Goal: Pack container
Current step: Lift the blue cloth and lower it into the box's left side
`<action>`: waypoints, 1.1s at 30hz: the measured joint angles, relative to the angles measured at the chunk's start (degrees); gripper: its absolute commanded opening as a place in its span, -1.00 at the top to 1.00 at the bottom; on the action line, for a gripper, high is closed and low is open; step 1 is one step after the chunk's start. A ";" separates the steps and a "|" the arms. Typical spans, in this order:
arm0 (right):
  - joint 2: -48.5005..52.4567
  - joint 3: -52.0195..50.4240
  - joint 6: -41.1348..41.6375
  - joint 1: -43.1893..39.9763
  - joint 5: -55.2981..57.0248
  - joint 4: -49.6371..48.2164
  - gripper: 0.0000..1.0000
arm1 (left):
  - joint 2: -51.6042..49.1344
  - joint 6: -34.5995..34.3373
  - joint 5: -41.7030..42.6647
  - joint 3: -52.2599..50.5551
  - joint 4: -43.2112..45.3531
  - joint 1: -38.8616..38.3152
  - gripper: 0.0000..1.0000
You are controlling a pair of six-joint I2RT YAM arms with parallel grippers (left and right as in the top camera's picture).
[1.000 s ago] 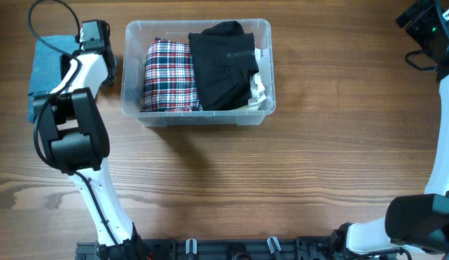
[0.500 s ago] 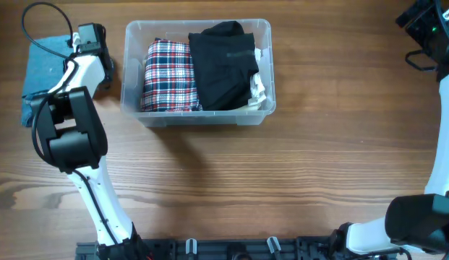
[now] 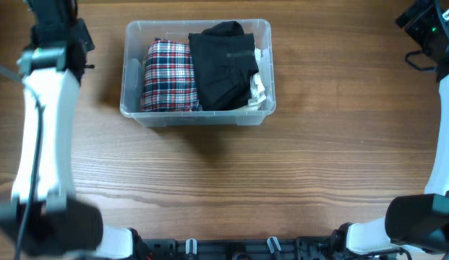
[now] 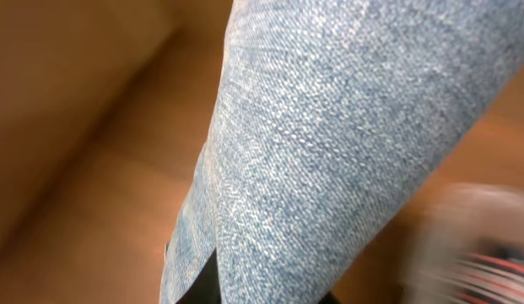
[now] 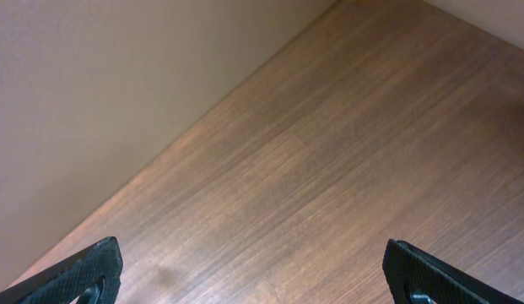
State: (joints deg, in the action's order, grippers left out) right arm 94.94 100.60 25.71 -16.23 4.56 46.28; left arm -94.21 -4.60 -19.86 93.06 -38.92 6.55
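Toward the table's (image 3: 296, 166) far left, the container (image 3: 132, 72) sits with packing well on: a folded plaid (image 3: 168, 76) lies in its left half, a black garment (image 3: 223, 66) beside it fills most of the right, and a bit of white cloth (image 3: 259, 87) shows against the right wall. One more piece seems to be on its way. Denim (image 4: 329, 143) fills the left wrist view, hanging clear of the wood, so the left gripper (image 3: 61, 35), raised just left of the container, looks closed on it, though the cloth hides the jaws themselves. What is left, by my reading, is to carry the denim over the rim and lay it on top, since little bare floor remains. The right gripper (image 5: 253, 268) hangs over bare wood, well away at the far right, jaws spread wide and holding nothing.
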 measured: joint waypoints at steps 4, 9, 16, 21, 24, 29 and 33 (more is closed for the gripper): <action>0.00 0.00 0.00 0.00 0.00 0.02 -0.99 | 12.09 -6.95 23.93 0.00 -4.79 -0.02 0.92; 0.00 0.00 0.00 0.00 0.00 0.04 -0.99 | 14.51 -14.69 52.50 0.00 -5.29 -0.09 0.92; 0.00 0.00 0.00 0.00 0.00 0.04 -0.99 | 5.75 -17.81 74.23 0.00 -4.68 -1.09 0.92; 0.00 0.00 0.00 0.00 0.00 0.04 -1.00 | -3.13 -17.62 76.13 0.00 -0.48 -5.09 0.91; 0.00 0.00 -0.02 0.00 0.00 0.04 -1.00 | -6.01 -17.59 76.74 0.00 -0.09 -5.22 0.91; 0.00 0.00 0.00 0.00 0.00 0.04 -0.99 | -7.17 -17.62 77.15 -3.58 3.63 -5.22 0.91; 0.00 0.00 0.00 0.00 0.00 0.04 -1.00 | -7.21 -17.64 77.88 -8.96 8.59 -4.48 0.92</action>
State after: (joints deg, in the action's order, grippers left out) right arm 94.94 100.60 25.71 -16.23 4.56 46.33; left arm -101.43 -22.24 58.02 84.09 -30.33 2.07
